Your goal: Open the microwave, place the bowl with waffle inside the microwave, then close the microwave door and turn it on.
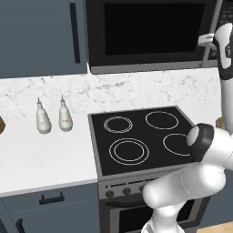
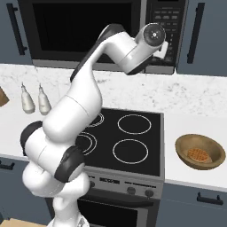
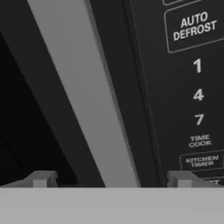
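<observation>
The black microwave (image 1: pixel 150 63) (image 2: pixel 93 55) hangs above the stove, and its glass microwave door (image 1: pixel 145 29) (image 2: pixel 84 26) lies flat against the front. My gripper (image 1: pixel 208 40) (image 2: pixel 162 49) (image 3: pixel 111 179) is up at the door's right edge, beside the keypad (image 2: pixel 166 20) (image 3: pixel 197 87). It is open, with the grey vertical bar (image 3: pixel 83 96) of the door between its fingertips and nothing gripped. The tan bowl (image 2: pixel 181 144) stands on the counter right of the stove with a waffle (image 2: pixel 198 155) in it. A sliver of the bowl (image 1: pixel 220 122) peeks out behind my arm.
A black stovetop (image 1: pixel 141 136) (image 2: pixel 128 137) with white rings sits below the microwave. Two white bottles (image 1: pixel 53 116) (image 2: pixel 34 99) stand on the marble counter to its left. Dark blue cabinets (image 1: pixel 41 36) (image 2: pixel 201 35) flank the microwave. A brown object (image 1: pixel 1 125) shows at the left edge.
</observation>
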Available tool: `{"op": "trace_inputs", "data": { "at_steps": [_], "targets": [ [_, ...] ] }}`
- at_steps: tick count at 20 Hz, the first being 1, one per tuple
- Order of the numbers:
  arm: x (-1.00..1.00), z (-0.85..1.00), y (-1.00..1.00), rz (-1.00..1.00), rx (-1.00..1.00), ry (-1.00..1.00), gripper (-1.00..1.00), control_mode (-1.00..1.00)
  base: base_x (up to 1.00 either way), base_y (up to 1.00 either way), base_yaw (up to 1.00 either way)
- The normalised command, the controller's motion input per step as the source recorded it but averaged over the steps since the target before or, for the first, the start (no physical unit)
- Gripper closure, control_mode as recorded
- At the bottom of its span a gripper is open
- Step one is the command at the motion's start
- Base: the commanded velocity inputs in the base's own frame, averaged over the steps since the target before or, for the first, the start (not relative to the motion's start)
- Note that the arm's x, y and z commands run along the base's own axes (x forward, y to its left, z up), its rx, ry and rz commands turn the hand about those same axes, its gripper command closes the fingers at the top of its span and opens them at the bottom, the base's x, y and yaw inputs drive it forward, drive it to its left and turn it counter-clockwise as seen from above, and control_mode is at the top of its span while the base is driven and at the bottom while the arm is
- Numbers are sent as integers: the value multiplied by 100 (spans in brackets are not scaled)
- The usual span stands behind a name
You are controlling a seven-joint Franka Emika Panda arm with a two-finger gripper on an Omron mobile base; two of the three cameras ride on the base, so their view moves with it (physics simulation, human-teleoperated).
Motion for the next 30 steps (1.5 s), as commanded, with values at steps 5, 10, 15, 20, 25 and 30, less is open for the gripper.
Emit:
{"op": "trace_inputs", "data": {
  "at_steps": [5, 10, 15, 20, 25, 30],
  "targets": [
    [59, 0, -28, -2, 0, 0, -100, -100, 0, 0, 0],
    [36, -12, -35, -6, 0, 0, -100, -100, 0, 0, 0],
    [9, -24, 22, -2, 1, -4, 100, -100, 0, 0, 0],
    [0, -54, 52, -4, 1, -11, 100, -100, 0, 0, 0],
    [26, -46, 52, -2, 1, 0, 100, -100, 0, 0, 0],
    [26, -29, 25, 0, 0, -2, 100, -100, 0, 0, 0]
  ]
}}
